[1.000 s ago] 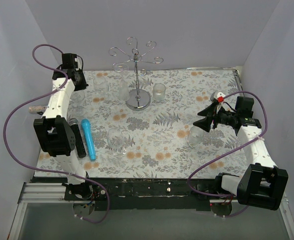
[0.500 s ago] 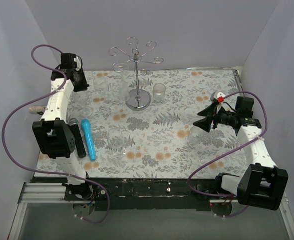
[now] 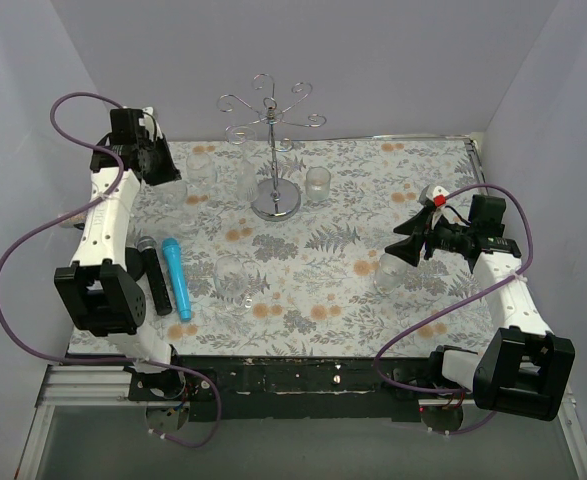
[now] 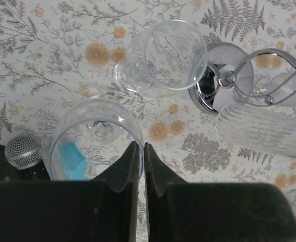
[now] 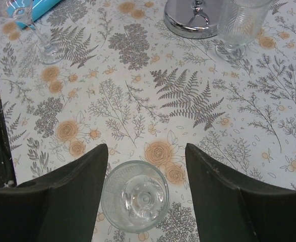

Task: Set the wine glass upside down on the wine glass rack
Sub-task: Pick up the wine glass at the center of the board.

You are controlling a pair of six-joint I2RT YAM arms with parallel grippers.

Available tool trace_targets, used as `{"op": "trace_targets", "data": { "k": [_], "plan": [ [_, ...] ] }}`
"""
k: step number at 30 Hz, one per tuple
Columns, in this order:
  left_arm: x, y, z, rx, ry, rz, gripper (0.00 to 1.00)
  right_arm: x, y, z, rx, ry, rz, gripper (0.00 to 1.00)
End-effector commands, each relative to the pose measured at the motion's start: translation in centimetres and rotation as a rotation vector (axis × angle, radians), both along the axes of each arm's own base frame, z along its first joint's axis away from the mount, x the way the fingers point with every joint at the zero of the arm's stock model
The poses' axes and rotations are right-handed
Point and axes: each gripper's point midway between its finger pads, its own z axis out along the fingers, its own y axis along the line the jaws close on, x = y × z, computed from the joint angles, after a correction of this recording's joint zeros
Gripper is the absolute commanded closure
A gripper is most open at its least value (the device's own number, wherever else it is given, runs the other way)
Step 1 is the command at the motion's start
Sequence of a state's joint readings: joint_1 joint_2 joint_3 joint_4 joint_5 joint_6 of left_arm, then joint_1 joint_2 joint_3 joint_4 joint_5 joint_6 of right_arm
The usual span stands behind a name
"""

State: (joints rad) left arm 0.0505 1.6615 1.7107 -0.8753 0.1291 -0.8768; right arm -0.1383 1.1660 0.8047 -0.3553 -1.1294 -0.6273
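My left gripper (image 3: 165, 178) (image 4: 139, 146) is shut on the rim of a clear wine glass (image 4: 95, 133), held upright at the table's far left. A second wine glass (image 4: 163, 55) stands just beyond it. The wine glass rack (image 3: 273, 115), a shiny wire stand with curled arms and a round mirrored base (image 4: 223, 75), stands at the back centre, right of my left gripper. My right gripper (image 3: 403, 248) (image 5: 146, 151) is open, its fingers either side of a short stemmed glass (image 5: 135, 201) without touching it.
A ribbed glass (image 5: 241, 22) stands beside the rack base (image 5: 190, 17). Another wine glass (image 3: 235, 280) stands near the front left. A blue cylinder (image 3: 176, 278) and a microphone (image 4: 21, 151) lie at the left edge. Walls close off three sides.
My left arm has swung toward the front and to the left, lifting its gripper and the glass slightly. The right arm has not moved.
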Motion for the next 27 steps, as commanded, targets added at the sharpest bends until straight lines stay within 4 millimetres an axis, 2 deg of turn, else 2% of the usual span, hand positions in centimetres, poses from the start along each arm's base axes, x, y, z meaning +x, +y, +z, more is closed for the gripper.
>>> {"op": "trace_targets", "data": {
  "k": [1, 10, 18, 19, 27],
  "plan": [
    [-1.7, -2.0, 3.4, -0.085, -0.087, -0.068, 1.00, -0.1, 0.1, 1.0, 0.017, -0.043, 0.016, 0.29],
    [-3.9, -5.5, 4.0, -0.240, -0.101, -0.172, 1.00, -0.1, 0.1, 0.8, 0.018, -0.041, 0.014, 0.29],
    [-5.1, -8.6, 6.2, -0.361, -0.148, -0.254, 1.00, -0.1, 0.1, 0.6, 0.016, -0.039, 0.011, 0.29],
    [-5.5, -10.1, 6.5, -0.374, -0.149, -0.290, 1.00, -0.1, 0.1, 0.6, 0.015, -0.037, 0.010, 0.29],
    [-7.2, -14.7, 7.2, -0.433, -0.138, -0.379, 1.00, -0.2, 0.1, 0.5, 0.016, -0.038, 0.009, 0.29]
  ]
}}
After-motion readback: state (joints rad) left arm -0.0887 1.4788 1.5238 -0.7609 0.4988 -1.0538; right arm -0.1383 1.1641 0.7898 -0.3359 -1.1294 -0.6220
